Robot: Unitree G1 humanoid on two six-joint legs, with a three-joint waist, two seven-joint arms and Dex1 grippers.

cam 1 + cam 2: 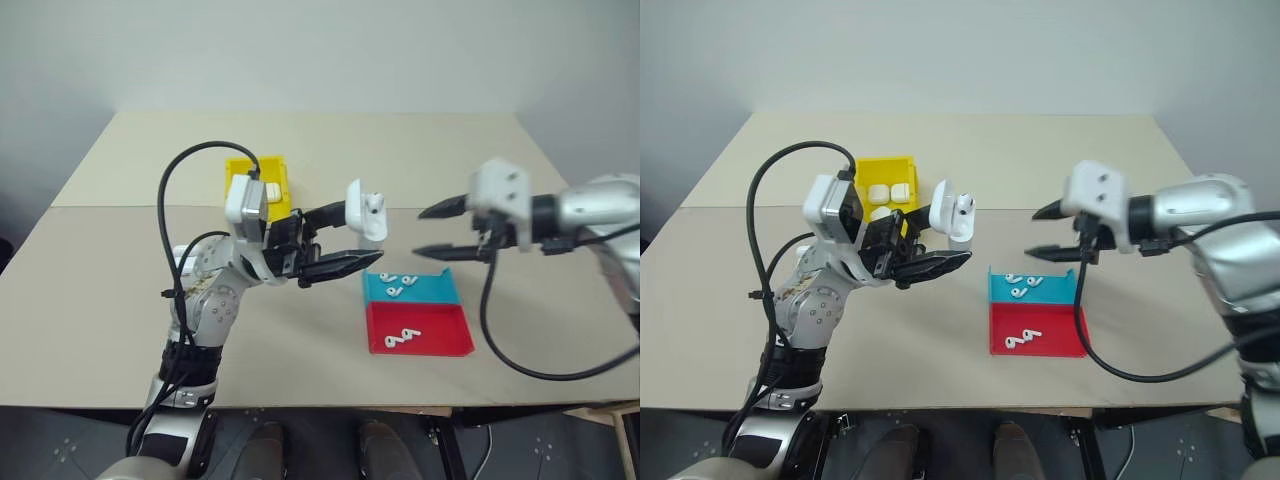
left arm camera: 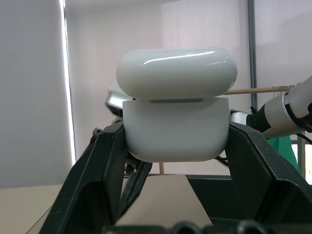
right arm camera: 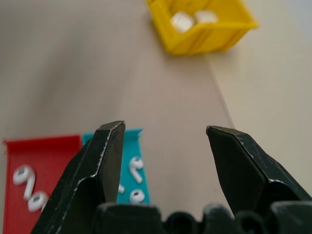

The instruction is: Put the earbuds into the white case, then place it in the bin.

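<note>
My left gripper point(image 1: 358, 238) is shut on the white case point(image 1: 368, 216) and holds it up above the table, left of the trays. The case's lid is flipped up, and a small white piece that looks like an earbud point(image 1: 965, 203) sits at its open top. In the left wrist view the case point(image 2: 175, 131) is clamped between both fingers. My right gripper point(image 1: 432, 232) hangs open and empty to the right of the case, above the trays. Loose earbuds point(image 1: 395, 286) lie in the blue tray, and more earbuds point(image 1: 400, 338) lie in the red one. The yellow bin point(image 1: 880, 165) stands behind my left hand.
The blue tray point(image 1: 437, 286) and the red tray point(image 1: 442, 335) lie one behind the other in front of my right gripper. Three white cases point(image 1: 887, 191) rest inside the bin. The tan table point(image 1: 400, 150) has free room at the back and the left.
</note>
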